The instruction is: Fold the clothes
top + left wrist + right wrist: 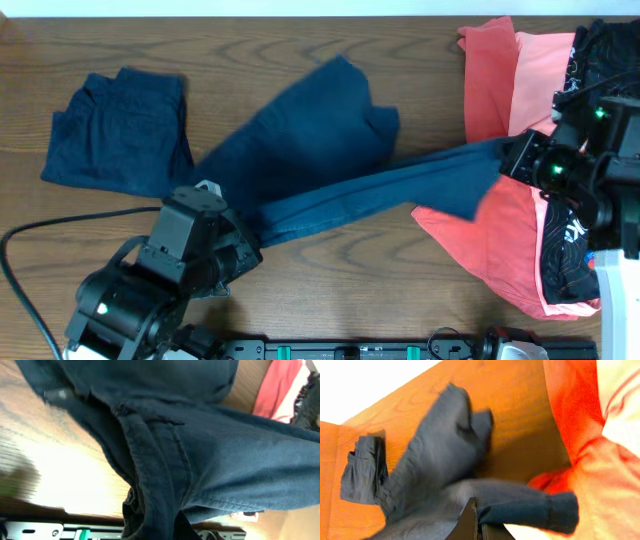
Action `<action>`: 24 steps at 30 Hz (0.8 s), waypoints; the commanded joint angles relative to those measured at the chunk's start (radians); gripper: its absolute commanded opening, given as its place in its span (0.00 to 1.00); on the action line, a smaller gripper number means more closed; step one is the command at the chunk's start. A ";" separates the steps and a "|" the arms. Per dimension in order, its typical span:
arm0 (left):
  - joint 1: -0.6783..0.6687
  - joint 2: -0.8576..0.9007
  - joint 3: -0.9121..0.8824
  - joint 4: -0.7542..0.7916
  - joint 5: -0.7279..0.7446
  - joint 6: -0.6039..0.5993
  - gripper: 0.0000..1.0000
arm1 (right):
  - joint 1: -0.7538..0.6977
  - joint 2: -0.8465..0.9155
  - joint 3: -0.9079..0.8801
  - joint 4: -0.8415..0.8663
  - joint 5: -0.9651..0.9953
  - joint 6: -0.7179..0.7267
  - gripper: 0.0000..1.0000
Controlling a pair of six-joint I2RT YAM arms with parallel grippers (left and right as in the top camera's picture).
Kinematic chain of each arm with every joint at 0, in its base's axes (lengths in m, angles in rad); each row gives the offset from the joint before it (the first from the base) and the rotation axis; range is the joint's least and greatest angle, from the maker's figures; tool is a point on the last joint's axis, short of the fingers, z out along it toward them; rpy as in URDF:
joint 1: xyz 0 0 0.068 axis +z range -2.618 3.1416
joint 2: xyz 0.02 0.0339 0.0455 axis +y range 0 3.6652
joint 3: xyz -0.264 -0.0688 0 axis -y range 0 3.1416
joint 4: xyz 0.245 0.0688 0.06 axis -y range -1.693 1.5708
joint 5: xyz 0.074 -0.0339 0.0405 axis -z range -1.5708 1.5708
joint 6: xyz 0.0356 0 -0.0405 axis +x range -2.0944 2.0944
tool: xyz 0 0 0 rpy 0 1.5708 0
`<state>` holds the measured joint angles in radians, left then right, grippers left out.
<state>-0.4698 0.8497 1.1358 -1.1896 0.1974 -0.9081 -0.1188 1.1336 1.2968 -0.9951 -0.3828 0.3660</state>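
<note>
1. The left end effector [243, 240], at 7 o'clock on the counter [350, 300], is clamped on one end of the navy trousers [330, 150]. The right end effector [512, 157], at 3 o'clock, is clamped on a leg end.
2. The trousers are held stretched between them, judged as straightening before a fold.
3. A folded navy garment [118, 130] is set aside at 10 o'clock. The coral shirts [495, 85] are piled at 2 o'clock.

navy trousers [210, 460] over wooden table [45, 460]

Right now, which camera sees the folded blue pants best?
Overhead: the folded blue pants lie whole, uncovered, upper left. The right wrist view shows them small at its left edge. The left wrist view is filled by the other pair.
</note>
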 commanded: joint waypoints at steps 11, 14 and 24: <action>0.017 0.090 0.004 0.021 -0.443 -0.142 0.06 | 0.175 0.234 0.032 0.377 0.132 -0.184 0.01; 0.043 0.152 0.000 0.071 -0.462 -0.177 0.06 | 0.239 0.334 0.032 0.472 0.132 -0.180 0.01; 0.301 0.410 0.000 0.160 -0.475 -0.261 0.07 | 0.385 0.618 0.032 0.760 0.132 -0.177 0.01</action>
<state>-0.2348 1.2091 1.1366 -1.0336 -0.2058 -1.1305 0.2390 1.7058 1.3087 -0.2653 -0.2878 0.2008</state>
